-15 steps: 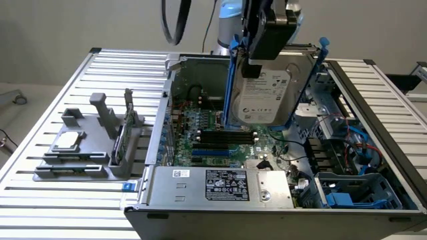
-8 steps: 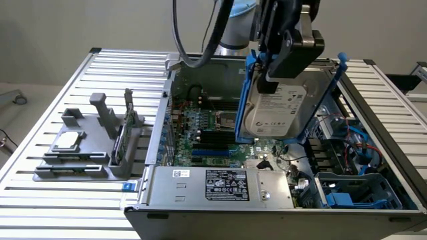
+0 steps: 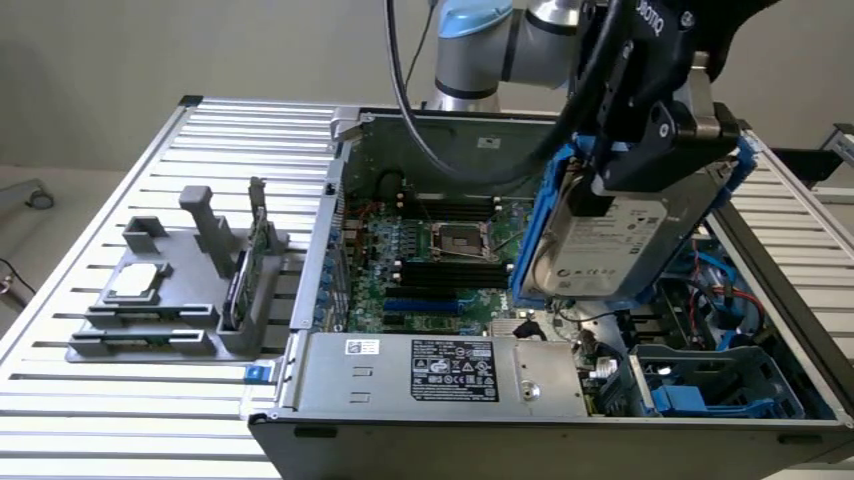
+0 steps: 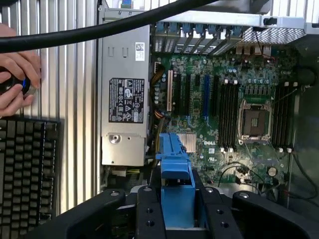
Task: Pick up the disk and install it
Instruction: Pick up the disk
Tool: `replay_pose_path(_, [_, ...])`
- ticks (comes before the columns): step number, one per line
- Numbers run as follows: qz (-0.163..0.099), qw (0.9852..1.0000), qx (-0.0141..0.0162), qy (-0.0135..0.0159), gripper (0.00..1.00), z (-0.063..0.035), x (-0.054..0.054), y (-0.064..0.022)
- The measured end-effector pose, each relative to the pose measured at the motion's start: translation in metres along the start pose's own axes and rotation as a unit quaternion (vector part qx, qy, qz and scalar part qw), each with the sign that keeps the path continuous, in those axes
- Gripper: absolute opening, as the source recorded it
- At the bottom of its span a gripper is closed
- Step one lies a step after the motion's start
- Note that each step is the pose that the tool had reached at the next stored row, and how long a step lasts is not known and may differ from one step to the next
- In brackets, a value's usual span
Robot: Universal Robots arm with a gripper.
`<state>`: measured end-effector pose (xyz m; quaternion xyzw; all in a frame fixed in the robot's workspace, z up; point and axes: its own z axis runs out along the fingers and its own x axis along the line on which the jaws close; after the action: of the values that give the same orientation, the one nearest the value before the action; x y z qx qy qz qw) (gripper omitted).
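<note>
The gripper points straight down, jaws clamped.

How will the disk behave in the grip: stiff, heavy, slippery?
Likely rigid: the disk hangs straight down from the gripper without sagging. Metal body, so probably heavy for its size. Its blue rails look plastic and may flex.

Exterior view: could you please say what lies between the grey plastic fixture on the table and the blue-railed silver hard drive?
The case's metal side wall and the green motherboard separate the grey fixture from the silver hard drive, in the exterior view.
</note>
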<state>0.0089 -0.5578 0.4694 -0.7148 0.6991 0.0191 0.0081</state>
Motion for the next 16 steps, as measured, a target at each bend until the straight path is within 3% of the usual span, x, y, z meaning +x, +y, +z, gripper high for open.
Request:
replay_pose_path(8, [0.0,1.0,-0.001,0.0009,0.33,0.0018,0.013,-0.0352])
replay_pose_path(10, [0.0,1.0,-0.0019,0.0014,0.33,0.0017,0.017,-0.039])
replay_pose_path(16, [0.0,1.0,-0.0032,0.0013,0.33,0.0009,0.024,-0.0395])
